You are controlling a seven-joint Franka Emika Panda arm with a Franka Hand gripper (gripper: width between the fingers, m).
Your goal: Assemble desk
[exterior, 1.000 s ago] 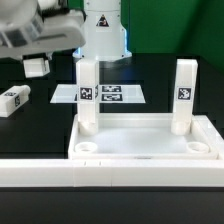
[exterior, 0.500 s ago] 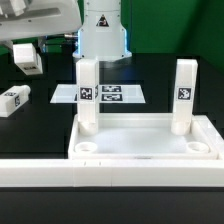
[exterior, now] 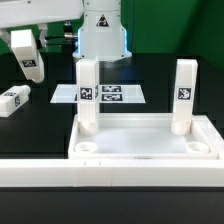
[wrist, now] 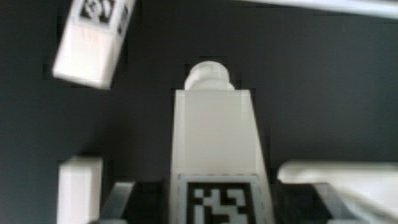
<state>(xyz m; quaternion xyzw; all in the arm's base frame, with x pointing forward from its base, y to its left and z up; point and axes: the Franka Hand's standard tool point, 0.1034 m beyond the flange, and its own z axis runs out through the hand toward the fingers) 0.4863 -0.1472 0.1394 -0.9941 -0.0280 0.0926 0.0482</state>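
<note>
Fingers: clenched on the upper end of one white leg, holding it clear of the black desk, at about 10 o'clock from the tabletop in the exterior view.
Held leg: tilted, with its tagged lower end leaning toward 5 o'clock. In the wrist view it runs lengthwise out of the grip, with the tag nearest the camera and a rounded peg at the far tip.
Tabletop: lies flat on the black desk with its rim up, toward 6 o'clock in the exterior view, just behind the long white bar.
Left standing leg: upright in the tabletop's corner socket at 11 o'clock, tag facing the camera.
Right standing leg: upright in the corner socket at 1 o'clock, tag facing the camera.
Near sockets: round holes show bare at the 7 o'clock corner and the 5 o'clock corner.
Loose leg: lies flat on the black desk at 9 o'clock from the tabletop, apart from the held leg. The wrist view shows it beyond the held leg's tip.
Marker board: flat on the black desk at 12 o'clock from the tabletop, seen between the two standing legs.
Robot base: white, at 12 o'clock beyond the marker board.
Long white bar: spans the foreground at 6 o'clock, just beside the tabletop's near rim.
</note>
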